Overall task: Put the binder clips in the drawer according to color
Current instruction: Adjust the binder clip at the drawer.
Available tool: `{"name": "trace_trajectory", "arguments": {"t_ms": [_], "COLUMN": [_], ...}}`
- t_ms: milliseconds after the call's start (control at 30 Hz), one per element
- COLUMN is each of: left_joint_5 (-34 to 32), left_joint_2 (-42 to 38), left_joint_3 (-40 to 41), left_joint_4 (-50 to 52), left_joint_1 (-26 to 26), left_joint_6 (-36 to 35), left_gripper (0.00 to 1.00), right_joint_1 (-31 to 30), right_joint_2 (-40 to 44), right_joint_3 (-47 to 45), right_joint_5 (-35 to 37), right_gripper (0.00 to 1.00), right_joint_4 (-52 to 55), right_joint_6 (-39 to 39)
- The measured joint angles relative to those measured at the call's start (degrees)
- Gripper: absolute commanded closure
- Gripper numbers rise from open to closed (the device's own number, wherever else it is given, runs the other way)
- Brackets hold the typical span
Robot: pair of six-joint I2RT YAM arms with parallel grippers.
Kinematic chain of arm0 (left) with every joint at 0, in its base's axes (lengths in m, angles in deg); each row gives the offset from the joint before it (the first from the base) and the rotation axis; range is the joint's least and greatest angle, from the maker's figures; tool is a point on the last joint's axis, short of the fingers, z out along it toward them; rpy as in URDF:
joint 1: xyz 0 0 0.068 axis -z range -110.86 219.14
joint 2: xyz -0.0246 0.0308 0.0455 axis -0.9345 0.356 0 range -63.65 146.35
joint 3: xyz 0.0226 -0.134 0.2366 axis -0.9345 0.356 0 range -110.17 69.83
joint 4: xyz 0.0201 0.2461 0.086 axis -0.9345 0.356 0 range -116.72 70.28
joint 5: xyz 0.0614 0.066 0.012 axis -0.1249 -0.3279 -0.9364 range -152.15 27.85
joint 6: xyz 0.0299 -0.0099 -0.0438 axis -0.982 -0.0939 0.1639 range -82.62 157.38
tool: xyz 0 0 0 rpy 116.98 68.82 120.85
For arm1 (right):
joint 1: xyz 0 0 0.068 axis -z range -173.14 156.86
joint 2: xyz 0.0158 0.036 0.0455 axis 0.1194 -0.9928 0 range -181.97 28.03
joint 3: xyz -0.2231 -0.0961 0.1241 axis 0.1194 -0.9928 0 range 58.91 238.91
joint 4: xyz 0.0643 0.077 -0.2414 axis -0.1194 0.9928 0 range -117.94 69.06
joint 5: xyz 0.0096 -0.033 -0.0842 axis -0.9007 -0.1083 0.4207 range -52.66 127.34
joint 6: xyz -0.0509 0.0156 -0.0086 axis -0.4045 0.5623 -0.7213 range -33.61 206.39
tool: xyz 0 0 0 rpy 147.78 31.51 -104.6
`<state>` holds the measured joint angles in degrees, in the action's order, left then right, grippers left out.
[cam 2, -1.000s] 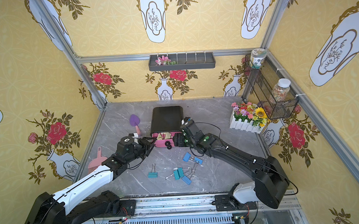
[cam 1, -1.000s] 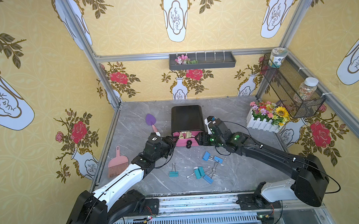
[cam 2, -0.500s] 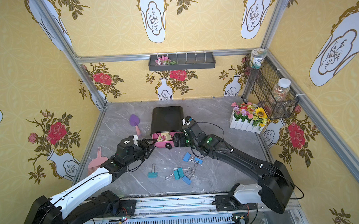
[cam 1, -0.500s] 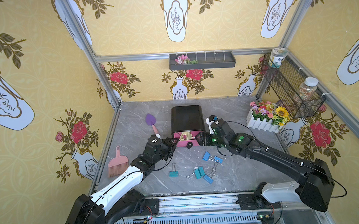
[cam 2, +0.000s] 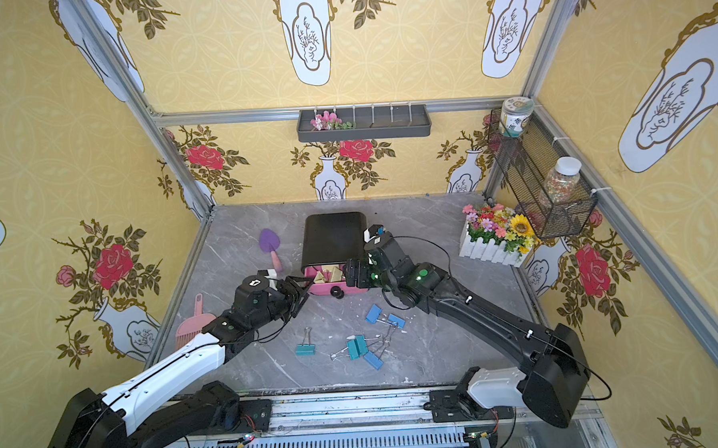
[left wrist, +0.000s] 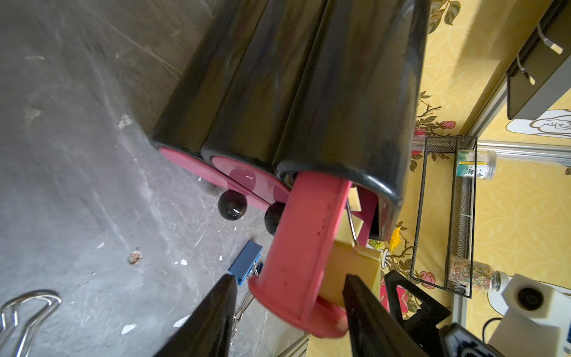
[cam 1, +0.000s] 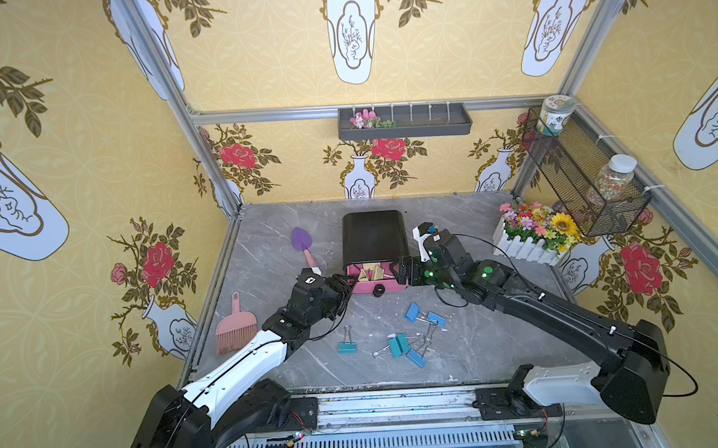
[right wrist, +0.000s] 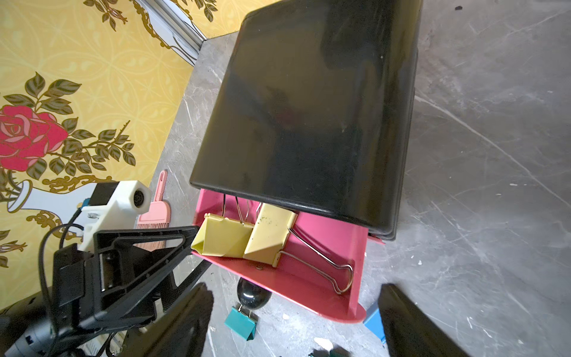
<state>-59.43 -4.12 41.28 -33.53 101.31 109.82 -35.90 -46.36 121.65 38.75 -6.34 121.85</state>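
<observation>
The drawer (cam 1: 373, 236) is a black cabinet; its top pink tray (right wrist: 321, 235) is pulled out and holds two pale yellow binder clips (right wrist: 225, 236), seen in both top views. Teal (cam 1: 347, 347) and blue (cam 1: 413, 312) binder clips lie loose on the table in front, some tangled together (cam 2: 356, 346). My left gripper (left wrist: 289, 278) is open, its jaws straddling the tray's left front corner; one finger (left wrist: 222, 306) stands apart from it. My right gripper (right wrist: 296, 289) is wide open at the tray's right front, with nothing held.
A purple scoop (cam 1: 302, 240) and a pink brush (cam 1: 235, 328) lie left of the cabinet. A white picket flower box (cam 1: 531, 246) stands at the right, below a wire basket (cam 1: 584, 182) with jars. Two lower knobs (left wrist: 232, 204) show under the tray.
Both grippers' jaws have spread wider. The right gripper has risen a little. The tray stays pulled out and the loose clips have not moved.
</observation>
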Motion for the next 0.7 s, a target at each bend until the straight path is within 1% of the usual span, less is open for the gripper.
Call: {"name": "trace_trajectory", "arguments": {"t_ms": [133,267,467,533,700], "left_joint_5": [-0.2,-1.2,-3.4,-4.5,-5.8], "left_joint_2": [-0.6,-1.7,-4.2,-5.0,-6.3], "left_joint_3": [0.0,-0.8,-2.7,-2.7,-2.8], "left_joint_4": [0.1,2.6,7.1,8.6,11.6], "left_joint_1": [0.0,0.0,0.0,0.0,0.0], "left_joint_6": [0.0,-0.7,-3.2,-3.9,-5.0], "left_gripper": [0.36,0.36,0.35,0.35,0.35], "right_joint_1": [0.0,-0.2,-1.8,-2.7,-5.6], "right_joint_2": [0.0,0.0,-1.6,-2.8,-8.2], "right_joint_3": [0.7,1.8,7.3,9.1,14.7], "right_joint_5": [0.2,0.5,1.8,1.7,1.2], "right_gripper": [0.11,0.11,0.14,0.17,0.34], "right_joint_4": [1.0,1.7,4.1,4.4,5.6], "right_joint_6": [-0.8,-1.1,-2.6,-3.0,-4.1]}}
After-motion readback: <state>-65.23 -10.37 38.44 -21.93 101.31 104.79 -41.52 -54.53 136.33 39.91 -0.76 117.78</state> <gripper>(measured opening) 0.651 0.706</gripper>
